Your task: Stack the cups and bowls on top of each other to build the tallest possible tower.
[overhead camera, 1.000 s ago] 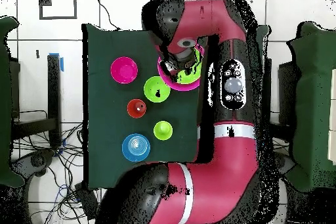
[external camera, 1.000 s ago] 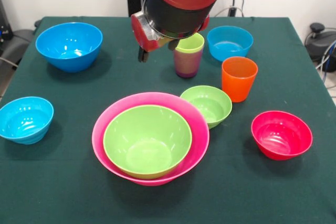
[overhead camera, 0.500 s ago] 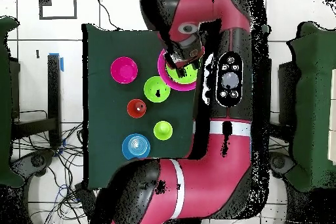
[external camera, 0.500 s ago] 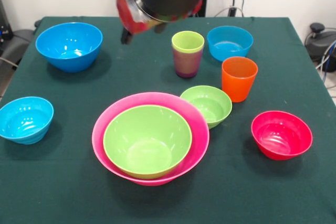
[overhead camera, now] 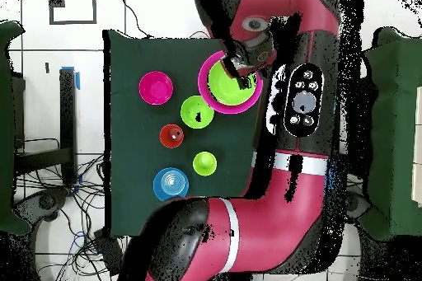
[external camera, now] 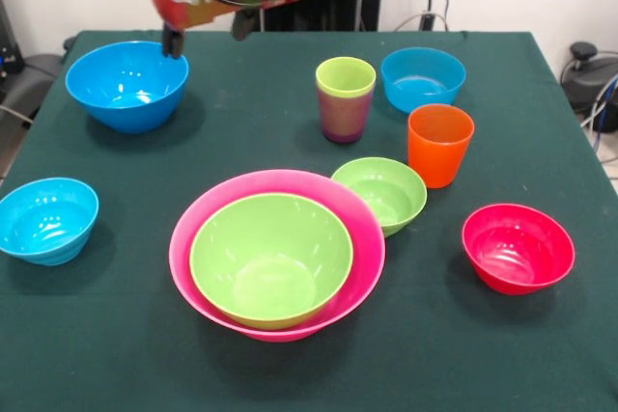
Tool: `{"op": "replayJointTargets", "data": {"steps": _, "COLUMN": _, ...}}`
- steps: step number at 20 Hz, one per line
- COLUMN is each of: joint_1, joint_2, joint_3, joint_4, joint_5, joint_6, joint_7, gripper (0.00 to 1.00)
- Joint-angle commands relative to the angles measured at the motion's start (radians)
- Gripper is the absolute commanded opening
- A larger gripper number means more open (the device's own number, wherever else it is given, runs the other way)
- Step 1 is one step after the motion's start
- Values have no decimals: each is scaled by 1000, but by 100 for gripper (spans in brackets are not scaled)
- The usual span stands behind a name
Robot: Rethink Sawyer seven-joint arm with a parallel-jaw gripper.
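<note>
Seven bowls and three cups are out on the dark green desk (external camera: 241,113), and the arm hangs at the top of the front view. Its claw (external camera: 206,34) hovers high above the nested pink and green bowls; two dark fingertips (external camera: 174,42) poke down with a clear gap between them, holding nothing.

Centre of the desk, near side: the huge pink bowl (external camera: 277,253) with the large green bowl (external camera: 270,258) nested inside it, both upright. That's the tower so far, two pieces deep. Touching the pink rim on its far right side sits the small green bowl (external camera: 380,193), mouth up. Just beyond that stands the orange cup (external camera: 439,145), upright. Left of it, a little farther back, the lime green cup (external camera: 346,77) sits inside the purple cup (external camera: 343,119), the pair standing straight.

One small light-blue bowl (external camera: 422,78) is at the far right, beside the cups. The other light-blue bowl (external camera: 46,219) sits alone at the left edge, well apart from everything. The small red bowl (external camera: 518,247) is off on the near right, alone too.

From overhead, the red arm (overhead camera: 297,105) covers one whole side of the desk, wrist over the pink bowl.
</note>
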Motion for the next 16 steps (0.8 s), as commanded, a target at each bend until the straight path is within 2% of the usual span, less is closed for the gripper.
{"op": "replayJointTargets", "data": {"steps": 1, "joint_1": -29, "joint_2": -36, "joint_3": 13, "joint_4": 57, "joint_5": -33, "joint_6": 3, "joint_7": -249, "gripper": 100}}
{"op": "replayJointTargets", "data": {"steps": 8, "joint_1": -63, "joint_2": -105, "joint_3": -42, "joint_4": 214, "joint_5": 24, "joint_6": -95, "joint_7": -183, "gripper": 100}}
{"op": "replayJointTargets", "data": {"steps": 9, "joint_1": -73, "joint_2": -139, "joint_3": -59, "joint_4": 289, "joint_5": 52, "joint_6": -139, "joint_7": -153, "gripper": 100}}
{"op": "replayJointTargets", "data": {"steps": 10, "joint_1": -76, "joint_2": -156, "joint_3": -72, "joint_4": 323, "joint_5": 59, "joint_6": -152, "joint_7": -134, "gripper": 100}}
{"op": "replayJointTargets", "data": {"steps": 16, "joint_1": -95, "joint_2": -251, "joint_3": -123, "joint_4": 455, "joint_5": 122, "joint_6": -206, "joint_7": -12, "gripper": 100}}
